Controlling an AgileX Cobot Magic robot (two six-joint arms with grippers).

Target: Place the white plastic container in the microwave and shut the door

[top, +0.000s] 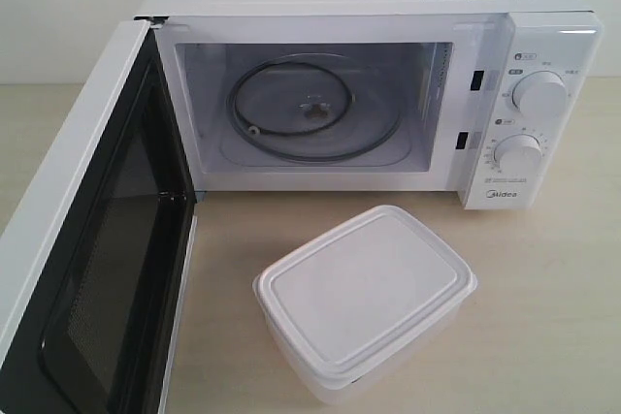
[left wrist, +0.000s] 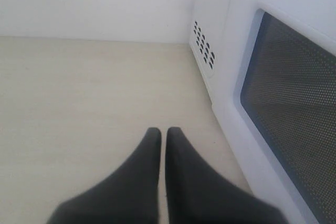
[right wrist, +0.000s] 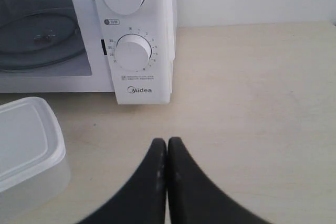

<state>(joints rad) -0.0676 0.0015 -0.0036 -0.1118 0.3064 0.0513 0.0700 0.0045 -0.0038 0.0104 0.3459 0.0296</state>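
The white plastic container (top: 364, 300) stands lidded on the table in front of the microwave (top: 388, 94), below its middle. Its corner also shows in the right wrist view (right wrist: 26, 145). The microwave's door (top: 87, 239) is swung wide open to the left, black inner face showing, and the glass turntable (top: 310, 109) lies bare inside. My left gripper (left wrist: 163, 136) is shut and empty above the table, outside the door's windowed outer face (left wrist: 294, 103). My right gripper (right wrist: 167, 145) is shut and empty in front of the dial panel (right wrist: 134, 51), right of the container. Neither gripper shows in the exterior view.
A pale wooden table (top: 543, 317) carries everything, with a white wall behind. Side vents (left wrist: 203, 48) of the microwave show in the left wrist view. Bare table lies left of the door (left wrist: 79, 103) and right of the microwave (right wrist: 252, 87).
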